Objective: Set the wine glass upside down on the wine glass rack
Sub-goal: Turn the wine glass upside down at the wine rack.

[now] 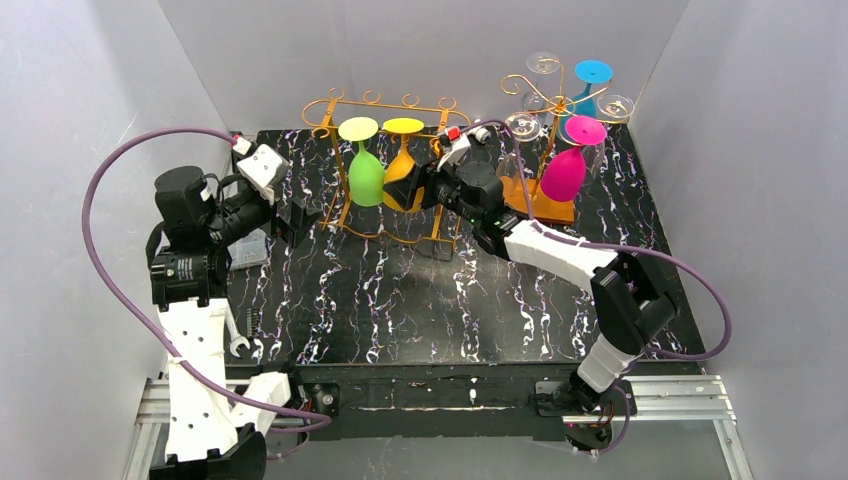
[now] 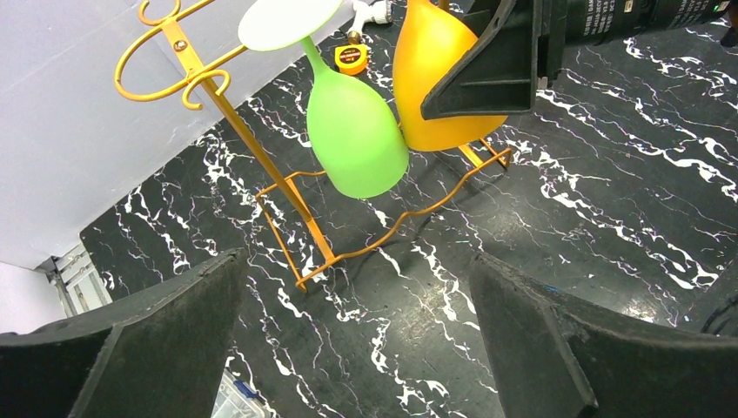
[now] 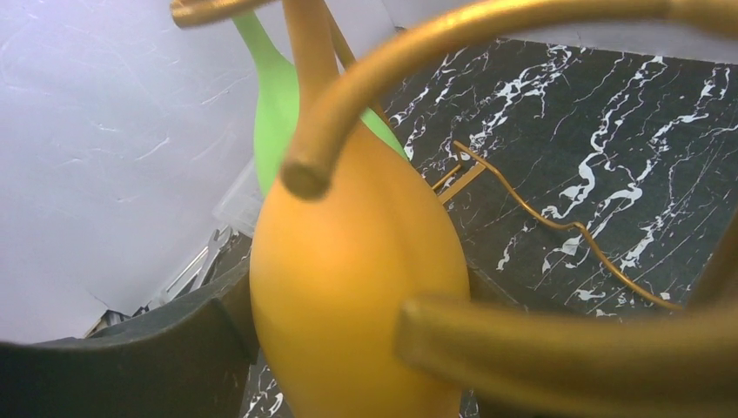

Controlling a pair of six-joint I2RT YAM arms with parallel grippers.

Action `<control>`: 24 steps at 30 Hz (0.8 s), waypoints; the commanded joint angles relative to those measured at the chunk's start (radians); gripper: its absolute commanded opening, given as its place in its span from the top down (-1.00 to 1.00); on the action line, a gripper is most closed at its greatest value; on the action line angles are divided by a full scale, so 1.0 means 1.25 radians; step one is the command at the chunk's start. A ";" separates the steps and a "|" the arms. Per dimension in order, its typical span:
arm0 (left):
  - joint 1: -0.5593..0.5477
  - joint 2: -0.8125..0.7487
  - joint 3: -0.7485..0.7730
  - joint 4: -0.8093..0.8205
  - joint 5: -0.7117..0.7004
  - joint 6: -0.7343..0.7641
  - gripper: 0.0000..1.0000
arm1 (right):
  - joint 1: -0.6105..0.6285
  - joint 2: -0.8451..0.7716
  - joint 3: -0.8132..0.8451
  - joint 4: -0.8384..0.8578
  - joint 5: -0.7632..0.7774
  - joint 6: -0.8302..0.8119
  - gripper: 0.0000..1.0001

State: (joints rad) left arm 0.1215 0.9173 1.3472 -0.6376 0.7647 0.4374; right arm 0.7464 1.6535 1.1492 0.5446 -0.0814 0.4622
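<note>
The orange wine glass point(image 1: 403, 128) hangs upside down on the gold wine glass rack point(image 1: 328, 108), its foot resting over the top rails, next to a green glass point(image 1: 366, 175). My right gripper point(image 1: 413, 186) reaches in from the right. Its jaws sit on either side of the orange bowl point(image 3: 348, 287) and press against it. Gold rack bars point(image 3: 557, 348) cross close in front of the right wrist camera. My left gripper point(image 2: 361, 340) hovers open over the bare table, left of the rack, with nothing between its fingers point(image 2: 157, 331).
A second gold rack point(image 1: 535, 100) at the back right holds a pink glass point(image 1: 565, 172), a blue one point(image 1: 592, 72) and clear ones. A spanner point(image 1: 237, 335) and a clear plastic box point(image 1: 248, 250) lie at the table's left edge. White walls close in on three sides.
</note>
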 commanded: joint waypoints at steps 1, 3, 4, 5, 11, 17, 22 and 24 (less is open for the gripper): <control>-0.001 -0.003 -0.009 0.009 0.007 0.018 -0.97 | -0.009 0.021 -0.011 0.056 0.008 0.011 -0.58; -0.001 -0.002 -0.011 0.011 0.005 0.020 -0.97 | -0.008 0.022 -0.018 0.057 0.006 0.015 -0.61; -0.001 -0.002 -0.012 0.012 0.004 0.020 -0.97 | -0.008 0.022 -0.021 0.058 0.006 0.016 -0.62; 0.000 -0.002 -0.013 0.013 0.004 0.020 -0.97 | -0.008 0.021 -0.023 0.058 0.006 0.018 -0.64; -0.001 0.004 -0.013 0.014 -0.014 0.022 -0.97 | -0.008 0.005 -0.022 0.032 0.003 0.017 -0.97; 0.000 0.003 -0.007 0.009 -0.024 0.016 -0.97 | -0.003 -0.044 -0.041 0.003 0.016 0.009 -0.97; -0.001 0.015 0.013 -0.014 -0.041 -0.003 -0.97 | 0.023 -0.120 -0.071 -0.061 0.048 -0.014 -0.97; -0.001 0.022 0.023 -0.029 -0.043 -0.017 -0.97 | 0.042 -0.162 -0.091 -0.091 0.072 -0.027 -0.97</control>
State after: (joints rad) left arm 0.1211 0.9298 1.3365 -0.6365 0.7238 0.4465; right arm 0.7593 1.5772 1.0687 0.4866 -0.0525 0.4641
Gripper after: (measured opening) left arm 0.983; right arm 0.983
